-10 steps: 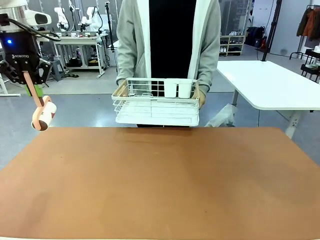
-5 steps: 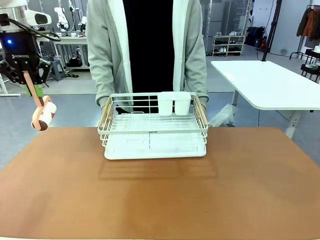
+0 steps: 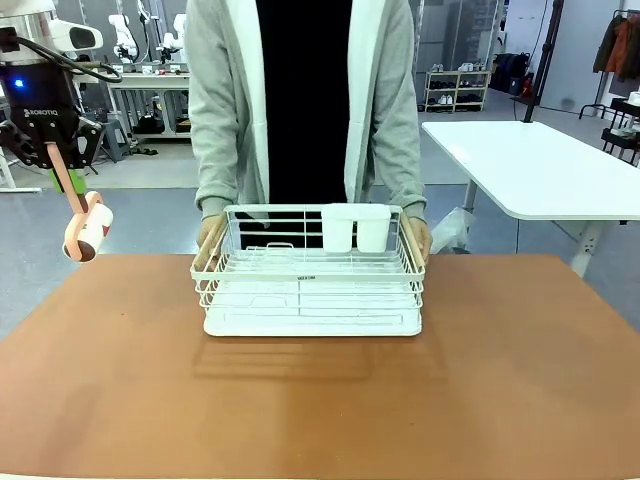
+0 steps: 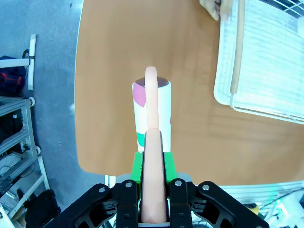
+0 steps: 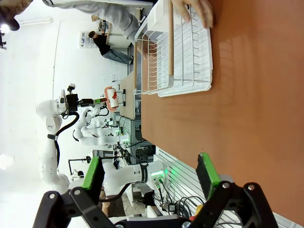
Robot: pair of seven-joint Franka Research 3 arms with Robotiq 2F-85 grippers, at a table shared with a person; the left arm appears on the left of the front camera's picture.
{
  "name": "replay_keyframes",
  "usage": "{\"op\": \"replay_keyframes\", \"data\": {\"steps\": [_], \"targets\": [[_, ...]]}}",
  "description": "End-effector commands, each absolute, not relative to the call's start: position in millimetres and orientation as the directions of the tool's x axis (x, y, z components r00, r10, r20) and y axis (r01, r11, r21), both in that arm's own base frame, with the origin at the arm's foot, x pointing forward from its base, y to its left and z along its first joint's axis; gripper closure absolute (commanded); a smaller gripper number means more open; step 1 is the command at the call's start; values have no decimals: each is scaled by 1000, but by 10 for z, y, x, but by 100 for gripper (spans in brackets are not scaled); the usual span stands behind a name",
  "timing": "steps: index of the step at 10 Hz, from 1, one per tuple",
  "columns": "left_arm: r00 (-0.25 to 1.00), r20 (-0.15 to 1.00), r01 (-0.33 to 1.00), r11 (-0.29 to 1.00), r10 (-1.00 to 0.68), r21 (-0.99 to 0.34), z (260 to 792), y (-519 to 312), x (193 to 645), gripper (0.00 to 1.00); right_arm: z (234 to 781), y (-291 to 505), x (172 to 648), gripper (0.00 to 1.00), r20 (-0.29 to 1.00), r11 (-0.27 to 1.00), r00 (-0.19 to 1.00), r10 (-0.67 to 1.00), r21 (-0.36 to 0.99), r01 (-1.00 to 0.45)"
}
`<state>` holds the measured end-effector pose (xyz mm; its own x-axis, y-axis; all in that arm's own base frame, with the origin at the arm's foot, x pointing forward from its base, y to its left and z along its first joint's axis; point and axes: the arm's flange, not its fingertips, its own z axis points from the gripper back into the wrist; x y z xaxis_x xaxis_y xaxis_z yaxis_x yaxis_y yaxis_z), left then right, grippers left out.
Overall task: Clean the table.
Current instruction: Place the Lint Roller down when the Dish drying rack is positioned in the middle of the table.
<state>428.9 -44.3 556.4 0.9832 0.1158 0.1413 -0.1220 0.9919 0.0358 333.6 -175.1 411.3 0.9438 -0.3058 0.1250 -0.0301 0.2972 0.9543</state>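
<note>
Clamped tight in my left gripper (image 3: 62, 170) is the peach handle of a lint roller (image 3: 86, 232), which hangs above the near-left edge of the table (image 3: 320, 400). My right gripper (image 5: 149, 175) stands wide open over that reddish-brown top, holding nothing. Across from me a person (image 3: 300, 100) grips a white dish rack (image 3: 310, 285) resting on the table's far side. Beyond stands a white-topped table (image 3: 540, 165).
</note>
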Motion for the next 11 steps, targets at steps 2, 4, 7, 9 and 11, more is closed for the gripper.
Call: {"op": "replay_keyframes", "data": {"steps": [2,4,7,9,11], "targets": [[985,131,-120,992,113,44,5619,-433,4282,79,4134,-1731,3326,0,130,287,941,-312,957,-37],[985,131,-120,992,113,44,5619,-433,4282,79,4134,-1731,3326,0,130,287,941,-312,957,-37],[985,131,-120,992,113,44,5619,-433,4282,79,4134,-1731,3326,0,130,287,941,-312,957,-37],[985,131,-120,992,113,44,5619,-433,4282,79,4134,-1731,3326,0,130,287,941,-312,957,-37],[985,131,-120,992,113,44,5619,-433,4282,79,4134,-1731,3326,0,130,287,941,-312,957,-37]]}}
